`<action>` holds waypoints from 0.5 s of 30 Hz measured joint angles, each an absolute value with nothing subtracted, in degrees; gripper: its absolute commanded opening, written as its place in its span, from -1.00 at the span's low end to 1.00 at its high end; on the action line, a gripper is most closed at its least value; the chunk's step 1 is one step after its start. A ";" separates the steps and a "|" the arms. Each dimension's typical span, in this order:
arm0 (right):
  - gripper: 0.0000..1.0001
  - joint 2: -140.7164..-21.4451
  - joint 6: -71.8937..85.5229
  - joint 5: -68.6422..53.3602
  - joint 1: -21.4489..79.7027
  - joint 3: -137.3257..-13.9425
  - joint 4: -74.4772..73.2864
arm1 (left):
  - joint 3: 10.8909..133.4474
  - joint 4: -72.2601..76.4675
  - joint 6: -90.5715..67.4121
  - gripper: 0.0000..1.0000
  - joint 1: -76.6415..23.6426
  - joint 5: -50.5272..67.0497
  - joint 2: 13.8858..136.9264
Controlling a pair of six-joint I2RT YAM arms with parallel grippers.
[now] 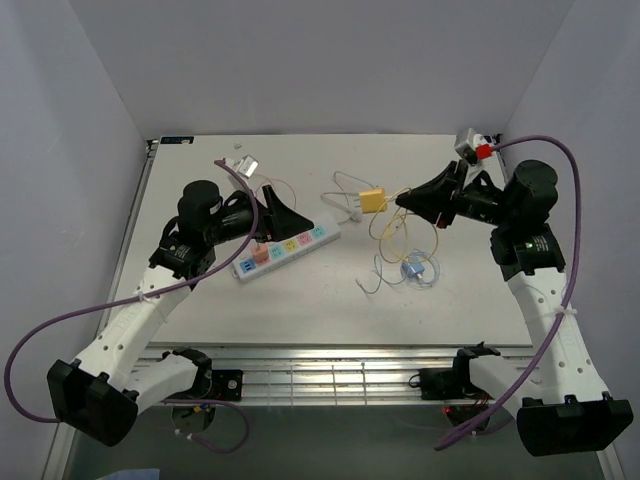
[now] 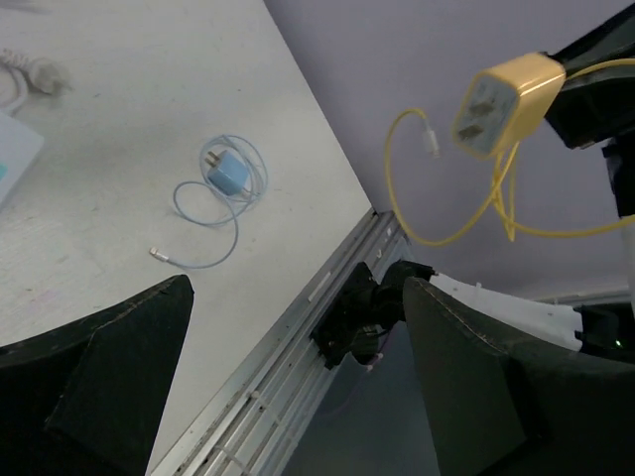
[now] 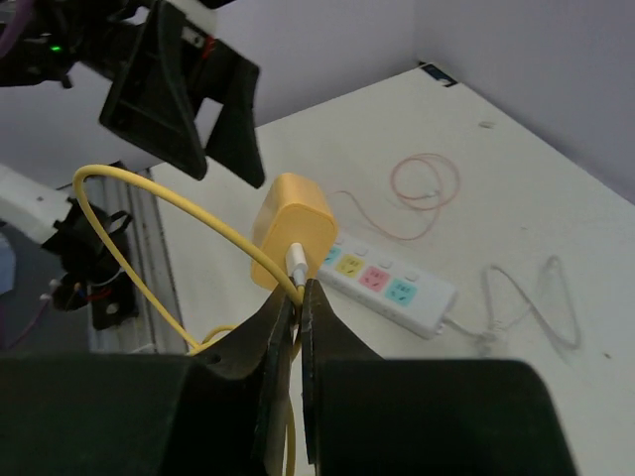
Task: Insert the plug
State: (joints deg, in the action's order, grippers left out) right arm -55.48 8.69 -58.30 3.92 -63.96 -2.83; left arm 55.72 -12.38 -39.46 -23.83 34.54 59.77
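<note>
Carry step: right gripper (image 3: 295, 297) pinched tight on yellow cable (image 3: 119, 176) at yellow cube plastic charger plug (image 3: 293, 233), airborne, apart from white multicolour-socket power strip (image 1: 285, 247). Left gripper (image 1: 278, 212) spread wide by strip. Next needs left gripper to take the charger from the right.

This was a robotics lab test cell, not a home or a shop. A bare white table (image 1: 300, 290) carried a power strip (image 1: 285, 248), and plain pale walls (image 1: 320, 60) closed it in behind the strip and on both sides of it. Nearer than the strip, a slotted aluminium rail (image 1: 330, 375) edged the table. The left arm (image 1: 120, 340) and the right arm (image 1: 545, 305) were bolted there, one to either side of the strip. Purple cables (image 1: 545, 138) looped loose from the arms. Around the strip were only test pieces: a blue charger (image 1: 413, 270) with its coiled lead to the right, and a yellow charger (image 1: 372, 200) off the strip's right end.
</note>
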 measured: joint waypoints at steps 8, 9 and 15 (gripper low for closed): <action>-0.84 -58.24 10.07 -59.09 16.23 -59.68 2.63 | 51.51 2.26 -45.58 0.96 -24.01 47.53 60.88; -0.84 -58.70 10.37 -58.81 16.95 -59.66 3.29 | 51.27 3.33 -46.00 0.96 -24.27 47.97 60.82; -0.84 -60.25 12.71 -57.30 21.98 -58.65 7.92 | 51.09 8.73 -46.83 0.96 -26.87 48.71 59.31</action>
